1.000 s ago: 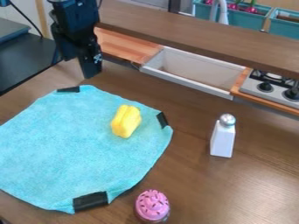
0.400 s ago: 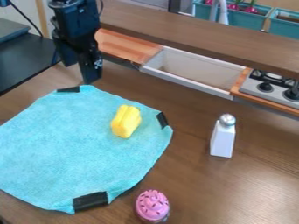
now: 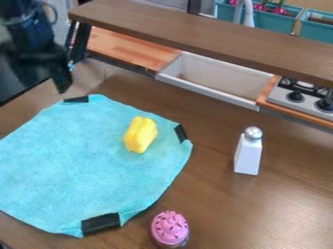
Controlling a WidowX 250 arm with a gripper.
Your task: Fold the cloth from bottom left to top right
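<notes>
The claw (image 3: 64, 83) has moved left across the view since the earlier frame, while the cloth (image 3: 78, 160) lies as it did. The claw is at the upper left, just beyond the cloth's top corner; whether it is wide or narrow I cannot tell. The blue cloth lies spread on the counter (image 3: 214, 204), from the view's left edge towards the middle. Its bottom-left side lies down the view from the claw, well apart, so the coming move probably means crossing to that side before folding up and right. The yellow object (image 3: 140, 134) rests on the cloth's upper-right part, where the fold might cover it.
</notes>
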